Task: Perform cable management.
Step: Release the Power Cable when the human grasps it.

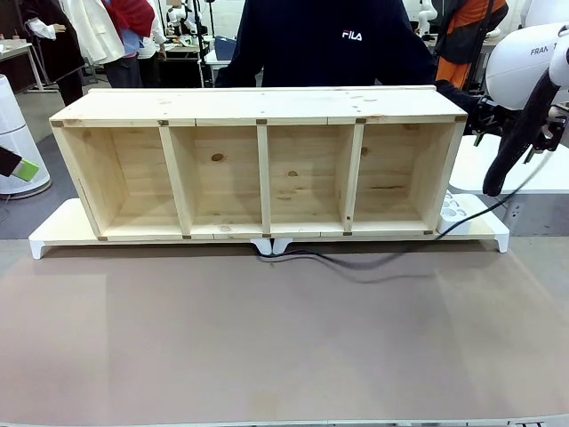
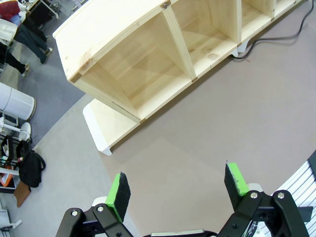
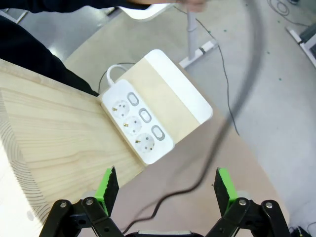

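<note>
The cable [image 1: 356,262], thin and black, comes out from under the middle of the wooden shelf [image 1: 267,169]. It runs right across the table and rises past the white power strip [image 1: 453,212]. In the right wrist view the cable [image 3: 224,128] is a blurred arc. It drops from a person's hand [image 3: 163,3] at the top edge to the space between my right gripper's [image 3: 165,186] green pads. That gripper is open and holds nothing. My left gripper [image 2: 177,185] hangs open above bare table, well away from the shelf [image 2: 148,54] and the cable [image 2: 269,35].
The shelf has several open compartments and lies on a pale wooden riser board [image 1: 53,233]. A person in a dark top [image 1: 338,40] stands behind it. My right arm [image 1: 533,62] and its thick black hose [image 1: 516,151] hang at the table's far right. The power strip [image 3: 138,123] sits on the board's end.
</note>
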### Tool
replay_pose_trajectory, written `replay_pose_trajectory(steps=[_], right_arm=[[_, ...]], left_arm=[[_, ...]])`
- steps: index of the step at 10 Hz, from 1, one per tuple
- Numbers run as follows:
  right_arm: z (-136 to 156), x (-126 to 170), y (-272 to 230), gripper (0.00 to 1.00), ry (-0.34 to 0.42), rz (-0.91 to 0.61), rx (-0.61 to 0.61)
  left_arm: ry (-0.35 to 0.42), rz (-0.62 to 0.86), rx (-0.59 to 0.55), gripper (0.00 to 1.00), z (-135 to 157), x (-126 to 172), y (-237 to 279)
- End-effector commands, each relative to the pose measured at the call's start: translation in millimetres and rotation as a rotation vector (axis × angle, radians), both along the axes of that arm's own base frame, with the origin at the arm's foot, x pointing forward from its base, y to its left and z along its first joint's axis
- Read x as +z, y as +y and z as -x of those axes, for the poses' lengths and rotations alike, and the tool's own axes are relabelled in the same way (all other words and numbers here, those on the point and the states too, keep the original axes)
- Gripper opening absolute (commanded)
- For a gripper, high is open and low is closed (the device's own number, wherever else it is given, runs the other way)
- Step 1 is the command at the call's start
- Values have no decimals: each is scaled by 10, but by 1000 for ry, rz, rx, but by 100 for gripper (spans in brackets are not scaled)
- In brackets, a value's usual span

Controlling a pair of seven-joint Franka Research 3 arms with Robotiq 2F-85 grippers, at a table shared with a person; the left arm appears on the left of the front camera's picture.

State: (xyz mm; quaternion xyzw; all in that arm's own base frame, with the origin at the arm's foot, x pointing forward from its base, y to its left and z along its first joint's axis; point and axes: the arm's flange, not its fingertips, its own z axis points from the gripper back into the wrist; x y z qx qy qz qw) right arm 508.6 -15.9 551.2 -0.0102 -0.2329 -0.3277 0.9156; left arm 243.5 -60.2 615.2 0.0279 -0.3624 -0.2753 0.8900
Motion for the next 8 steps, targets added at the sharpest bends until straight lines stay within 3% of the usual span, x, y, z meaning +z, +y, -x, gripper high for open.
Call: replay_pose_trajectory(steps=[1,8], right_arm=[[-1,0,18,100,-1,1,4],[-1,0,18,100,-1,1,4]], left_arm=[[-2,9,4,100,-1,4,-7],[-2,9,4,100,-1,4,-7]])
